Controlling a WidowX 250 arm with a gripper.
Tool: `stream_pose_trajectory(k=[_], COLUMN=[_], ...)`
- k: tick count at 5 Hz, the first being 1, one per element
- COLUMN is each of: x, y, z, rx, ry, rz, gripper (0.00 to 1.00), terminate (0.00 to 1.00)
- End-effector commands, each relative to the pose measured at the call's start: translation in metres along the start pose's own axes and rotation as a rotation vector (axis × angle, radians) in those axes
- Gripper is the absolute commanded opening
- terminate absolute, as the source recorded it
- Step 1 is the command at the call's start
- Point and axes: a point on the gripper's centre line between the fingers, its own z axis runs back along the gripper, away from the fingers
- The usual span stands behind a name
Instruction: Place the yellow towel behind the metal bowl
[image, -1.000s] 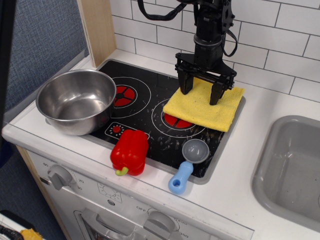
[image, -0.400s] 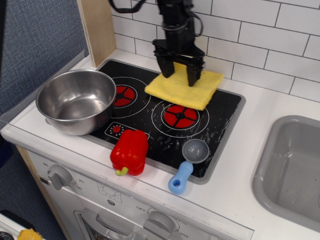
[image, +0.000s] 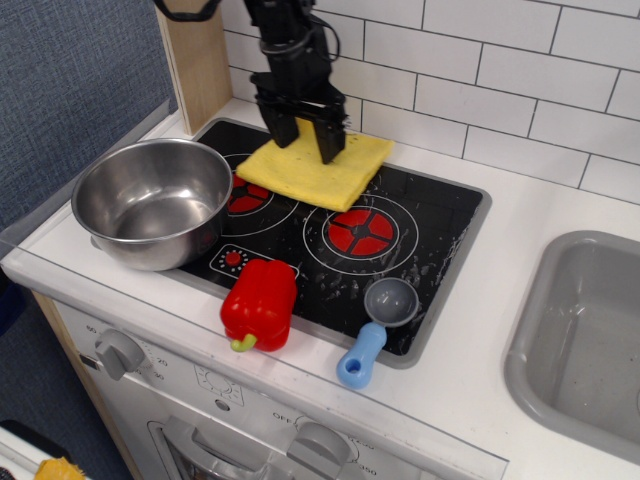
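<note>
The yellow towel (image: 318, 172) lies over the back middle of the black stovetop (image: 440, 240), reaching onto the left burner. My gripper (image: 302, 140) comes down from above onto the towel's back part. Its two black fingers (image: 330, 143) straddle a raised fold of the cloth and hold it. The metal bowl (image: 152, 202) stands upright and empty at the stove's front left corner. The towel is to the right of and a little behind the bowl, apart from it.
A red toy pepper (image: 259, 305) and a small grey scoop with a blue handle (image: 375, 325) lie at the stove's front edge. A wooden post (image: 197, 60) and the white tile wall stand behind. A grey sink (image: 590, 340) is on the right.
My gripper has moved left and toward the back wall, taking the yellow towel from the right burner to the back middle of the stove. The right burner now shows. The bowl has not moved.
</note>
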Motion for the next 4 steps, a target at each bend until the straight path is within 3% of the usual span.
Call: stream_pose_trajectory(k=[1, 3, 4], x=[0.009, 0.002, 0.001], y=[0.033, 0.039, 0.041], z=[0.013, 0.024, 0.036], rx=[0.038, 0.037, 0.063], ry=[-0.057, -0.062, -0.080], rz=[-0.035, -0.039, -0.043], gripper=[1.00, 1.00, 1.00], terminate=[0.00, 0.00, 0.00])
